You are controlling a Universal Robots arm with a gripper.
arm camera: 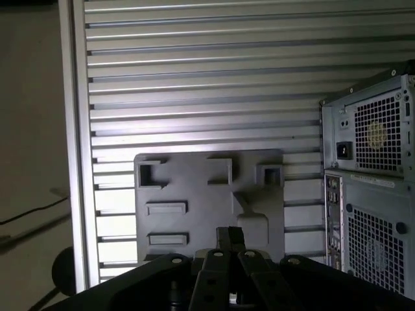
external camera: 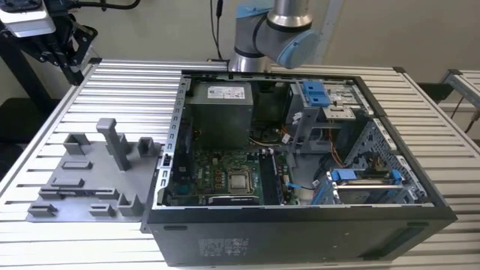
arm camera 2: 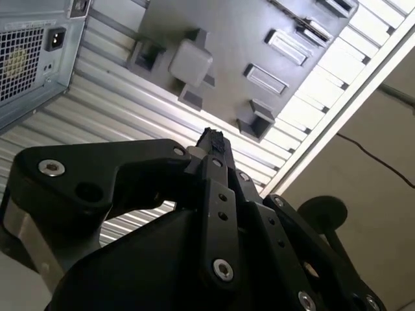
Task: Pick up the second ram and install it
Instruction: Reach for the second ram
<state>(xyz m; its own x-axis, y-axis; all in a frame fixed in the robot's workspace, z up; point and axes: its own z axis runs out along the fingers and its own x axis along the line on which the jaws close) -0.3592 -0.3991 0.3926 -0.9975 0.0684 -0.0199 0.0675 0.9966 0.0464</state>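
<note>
Spanning the scene, a ribbed metal table [external camera: 112, 90] carries an open computer case [external camera: 300, 236] with a grey tray [external camera: 90, 181] just beside it. Above that tray hangs the gripper [arm camera: 231, 238], its fingers [arm camera 2: 214, 146] pressed together on nothing. The second ram [external camera: 276, 179] looks seated on edge in the holders of the grey tray, well apart from the fingers, though it is hard to make out.

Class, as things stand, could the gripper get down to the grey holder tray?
Probably yes: the gripper points at the grey holder tray, nothing between them; the computer case stands beside it.
</note>
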